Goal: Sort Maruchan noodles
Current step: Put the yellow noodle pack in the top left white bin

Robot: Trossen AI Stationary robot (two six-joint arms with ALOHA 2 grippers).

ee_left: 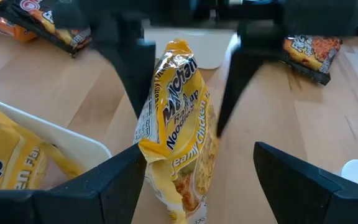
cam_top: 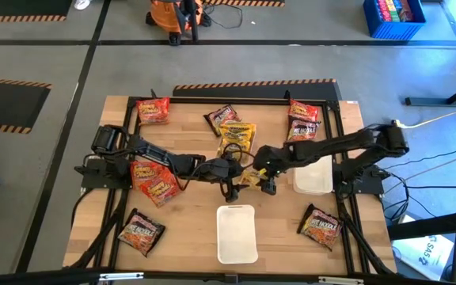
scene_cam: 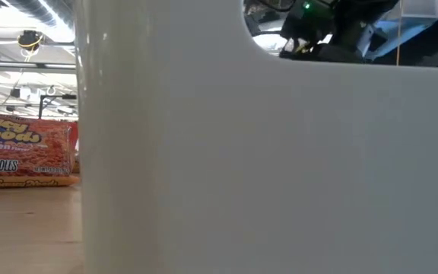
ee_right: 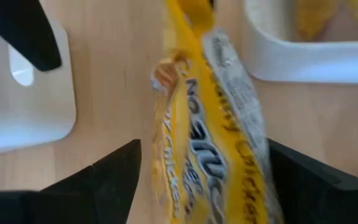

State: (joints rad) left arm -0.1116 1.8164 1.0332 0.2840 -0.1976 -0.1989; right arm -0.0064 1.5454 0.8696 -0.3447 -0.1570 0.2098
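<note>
**Yellow packet between two tools at mid-desk**

Both arms reach in to the middle of the desk (cam_top: 188, 198), and their tools meet there over one yellow noodle packet (cam_top: 251, 177). The left tool (ee_left: 194, 180) has its fingers spread wide, one on each side of the packet, without pressing it. The right tool (ee_right: 197, 180) also stands with fingers apart, the packet between them up off the wood (it looks loose, not clamped).

Just far of this spot, a white tray (cam_top: 226, 147) holds another yellow packet (cam_top: 237, 134). A second white tray (cam_top: 313, 176) sits to the right under the right arm, and a third (cam_top: 237, 233) lies at the near edge.

Red packets (cam_top: 153, 180) cluster on the left under the left arm, with one more (cam_top: 152, 111) at the far left corner and one (cam_top: 303, 120) at the far right. Dark brown packets lie near left (cam_top: 140, 231), near right, far right and far centre (cam_top: 221, 118).
</note>
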